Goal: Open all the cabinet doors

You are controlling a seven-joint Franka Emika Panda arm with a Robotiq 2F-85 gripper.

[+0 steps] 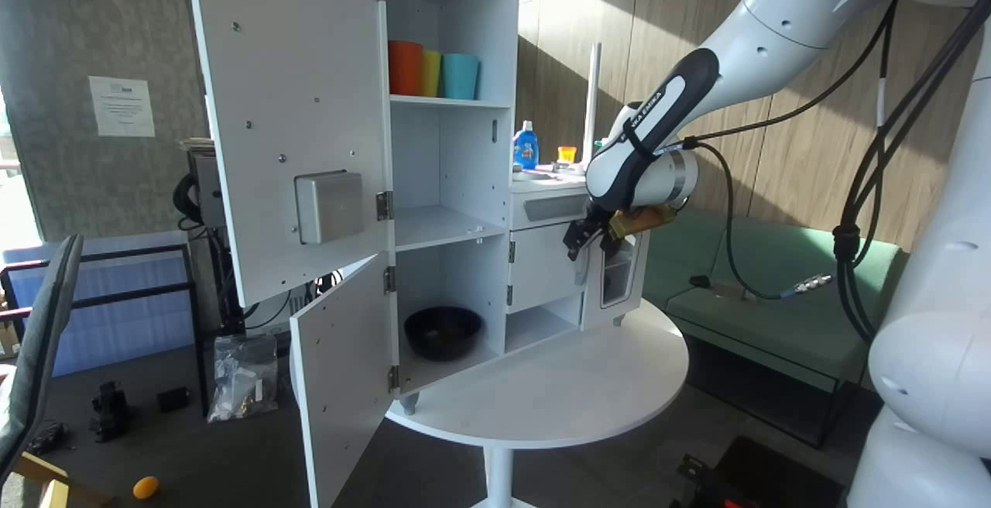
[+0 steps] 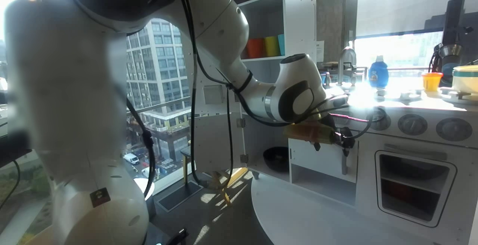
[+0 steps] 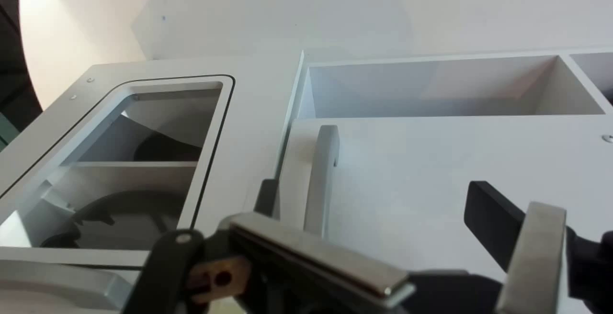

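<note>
The tall door [image 1: 294,105] and the lower door [image 1: 348,384] stand open at the left of an exterior view, so I judge my step in hand to be the short door [image 1: 542,268], shut just right of that frame's centre, with the windowed door [image 2: 414,189], lower right in an exterior view, shut too. My gripper [image 3: 376,196] is spread, pinching nothing, and in the wrist view the short door's grey handle [image 3: 323,175] shows mid-frame between my fingers [image 3: 493,223], though I cannot tell whether it touches. Next I should centre on the handle, close on it and pull outward about the hinges [image 1: 511,252].
</note>
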